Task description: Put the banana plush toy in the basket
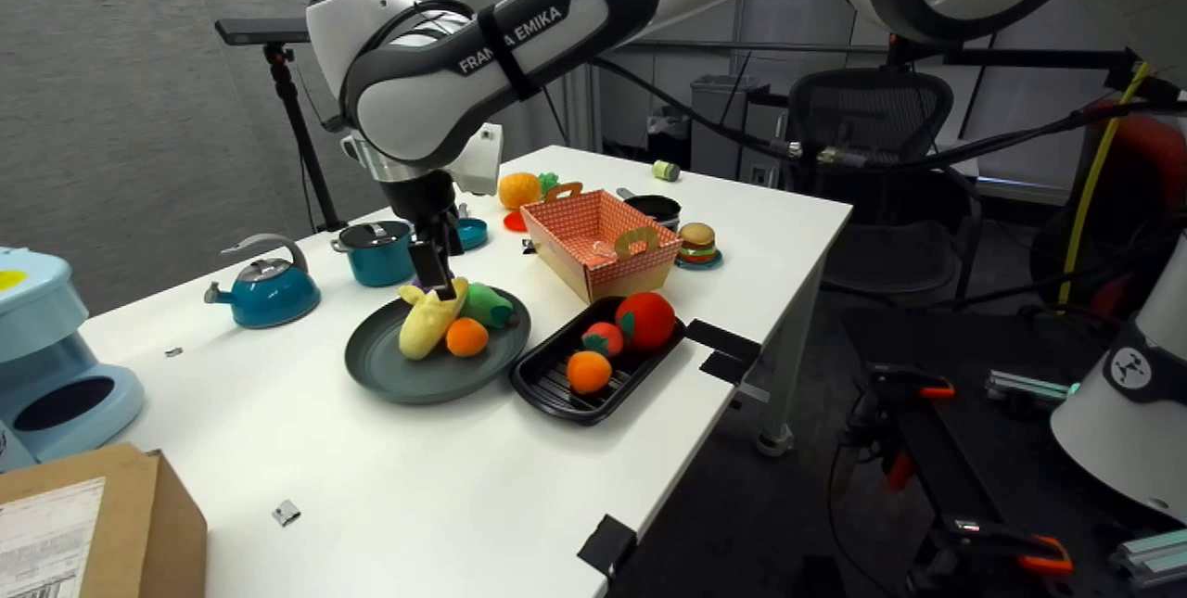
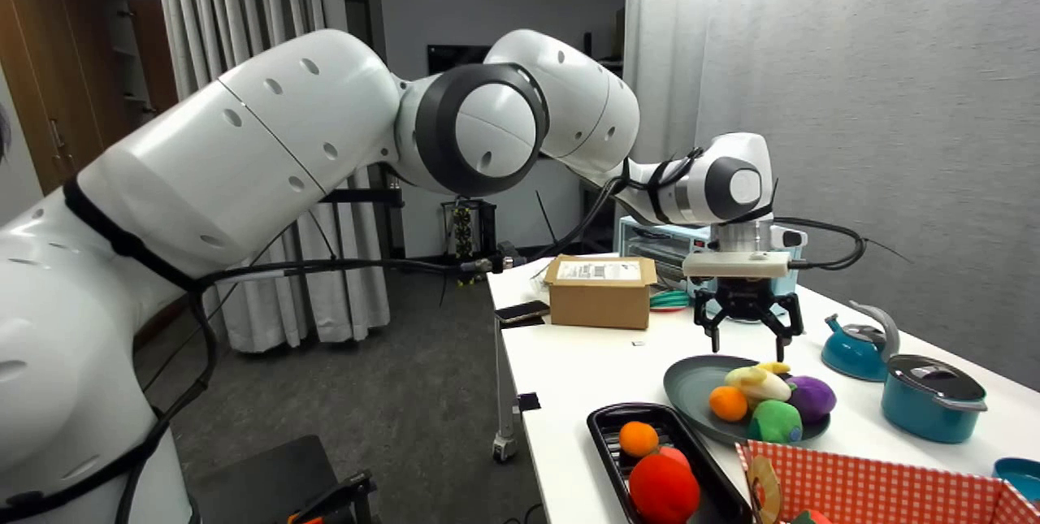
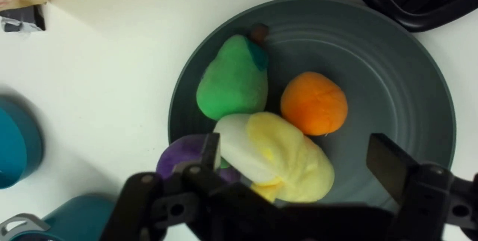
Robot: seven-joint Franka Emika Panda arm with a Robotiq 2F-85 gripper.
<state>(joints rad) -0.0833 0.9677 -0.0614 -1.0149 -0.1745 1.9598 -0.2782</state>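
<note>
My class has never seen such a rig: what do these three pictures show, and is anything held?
A white robot arm reaches over a table. Two cameras outside the robot give the wide views; the close one comes from its wrist, looking down past the gripper. Below it, a dark round plate carries a yellow banana plush toy, a green toy and an orange toy. Nearby stand a black tray of toys and a red-checked basket. The gripper's jaws stand apart, holding nothing.

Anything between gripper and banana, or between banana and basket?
Nothing visible stands between the gripper and banana plush toy; in the wrist view, the gripper partly covers the purple toy. Toward the basket, the green toy lies roughly in between, on the plate.
</note>
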